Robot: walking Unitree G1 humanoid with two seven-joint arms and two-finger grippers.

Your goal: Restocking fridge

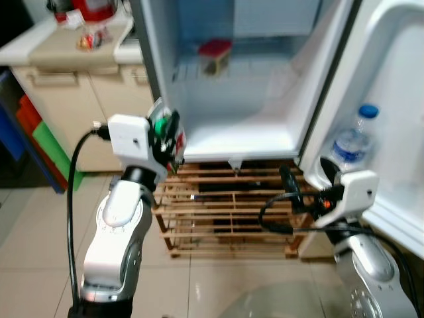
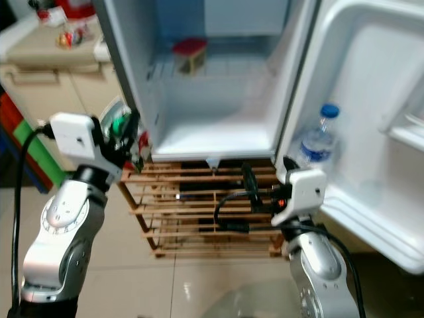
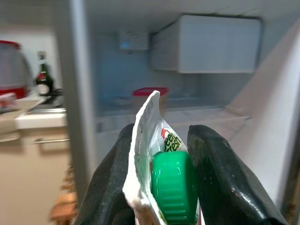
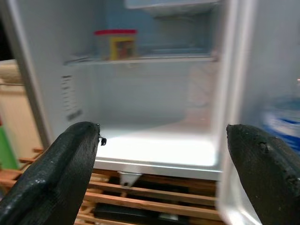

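Fridge [image 1: 225, 126] stands open on a wooden rack [image 1: 225, 212]; left gripper [image 3: 161, 183] clamps a green-capped pouch [image 3: 171, 185], right gripper [image 4: 164, 154] spread wide.

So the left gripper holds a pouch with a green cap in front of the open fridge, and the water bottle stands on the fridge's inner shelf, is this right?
Not quite. The left gripper does hold the green-capped pouch, but the water bottle stands in the door rack, as the left eye view shows.

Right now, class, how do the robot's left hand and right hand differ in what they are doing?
The left hand is shut on a white pouch with a green screw cap; the right hand is open and holds nothing. The left hand is raised beside the white fridge's left wall; the right hand sits lower, near the door. Both have black fingers and face the fridge.
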